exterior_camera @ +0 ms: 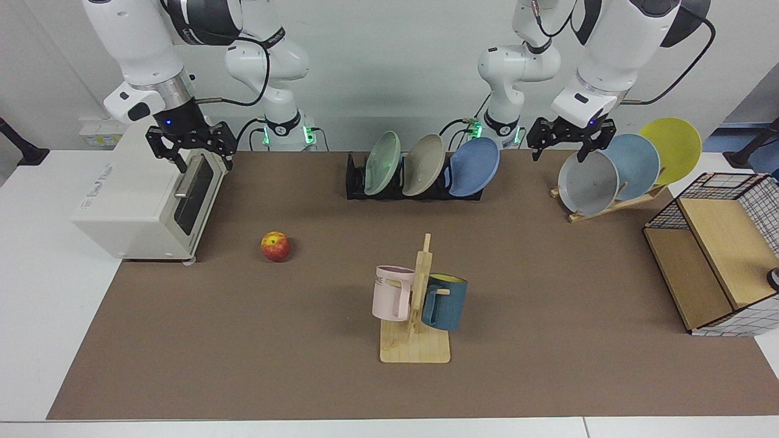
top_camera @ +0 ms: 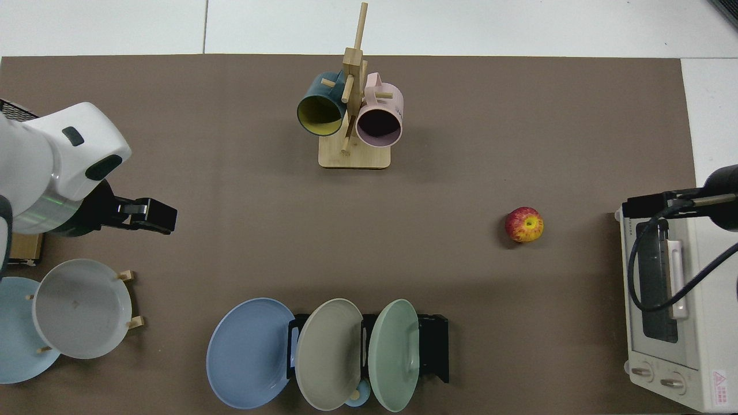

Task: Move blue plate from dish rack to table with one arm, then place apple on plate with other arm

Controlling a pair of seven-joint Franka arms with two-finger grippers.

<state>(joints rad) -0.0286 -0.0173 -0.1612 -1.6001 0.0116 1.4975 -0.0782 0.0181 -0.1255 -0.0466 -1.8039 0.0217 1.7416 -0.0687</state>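
On the brown mat [exterior_camera: 548, 365], the nearest thing to the facing camera is the wooden mug stand [exterior_camera: 417, 328], sitting toward the mat's near edge at its middle and carrying a pink mug and a dark blue mug. Farther in, toward the toaster oven [exterior_camera: 152, 194] at the mat's side edge, the apple [exterior_camera: 275, 246] is lying alone on the mat, well apart from everything else.

Along the far edge, the dish rack [exterior_camera: 355, 177] is holding three plates on edge. The blue plate [exterior_camera: 476, 166] is leaning in the end slot, the one nearest the slanted wooden rack [exterior_camera: 608, 204] with its grey, pale blue and yellow plates.

The left gripper [exterior_camera: 569, 143] is hanging high over the open mat, in front of the grey plate in that wooden rack, its fingers spread apart and holding nothing. The right gripper [exterior_camera: 192, 146] is waiting high over the mat beside the toaster oven's door, likewise spread and empty.

The plate has not yet been taken, so the step in hand looks like the left arm's reach. To do it well, that gripper should probably come across to the black rack, pinch the blue plate's upper rim at its free outer side, and lift upward along the slot before swinging it clear, so the beige neighbour is not dragged. Setting it flat on open mat near the apple would likely suit the right arm.
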